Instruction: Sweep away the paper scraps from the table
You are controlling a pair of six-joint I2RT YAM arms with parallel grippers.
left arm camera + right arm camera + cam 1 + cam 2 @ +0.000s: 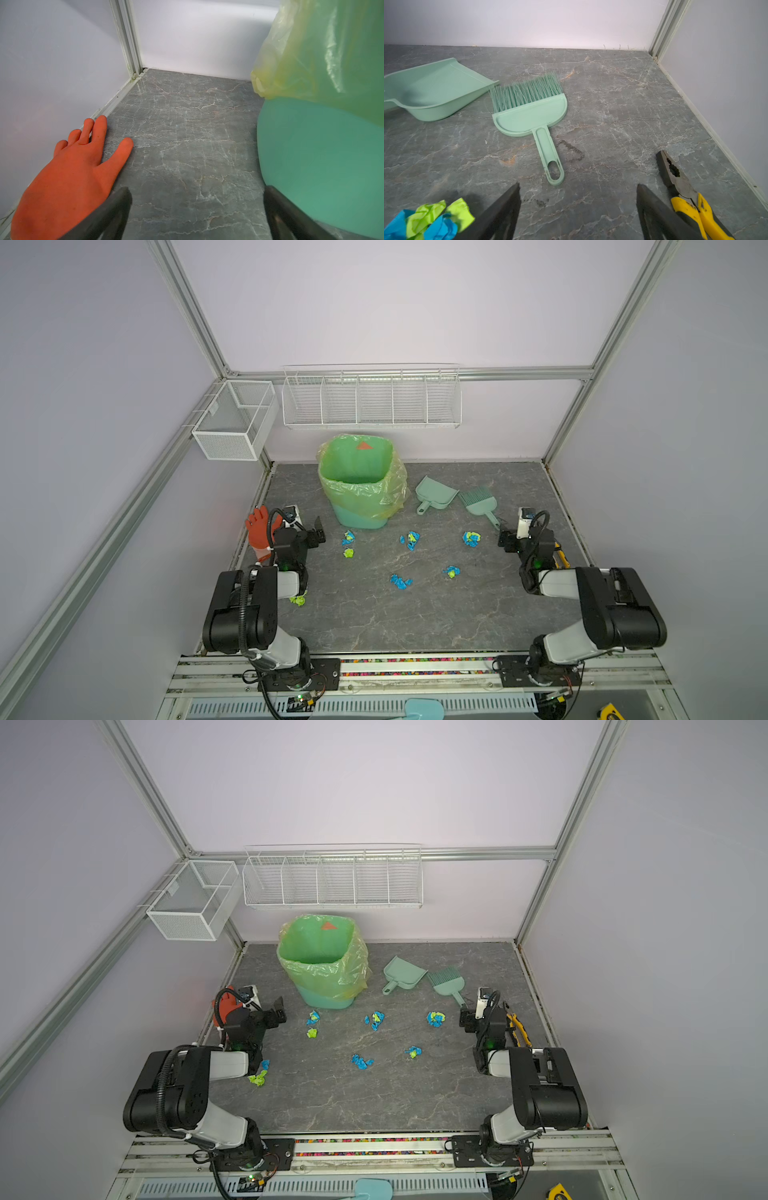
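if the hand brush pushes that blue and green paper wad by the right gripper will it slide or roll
Probably tumbles rather than slides: the paper wad is crumpled and lumpy, not flat. Likely very light, so the hand brush could flick it sideways. Its loose folds suggest it squashes easily.

Bright, even, soft-shadowed light; wide-angle edge distortion; blurred near wrist-view foreground.

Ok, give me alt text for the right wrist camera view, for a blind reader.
The open right gripper hovers over the table, aimed at a mint brush lying flat, a matching dustpan beside it. A paper scrap and yellow-handled pliers lie to either side.
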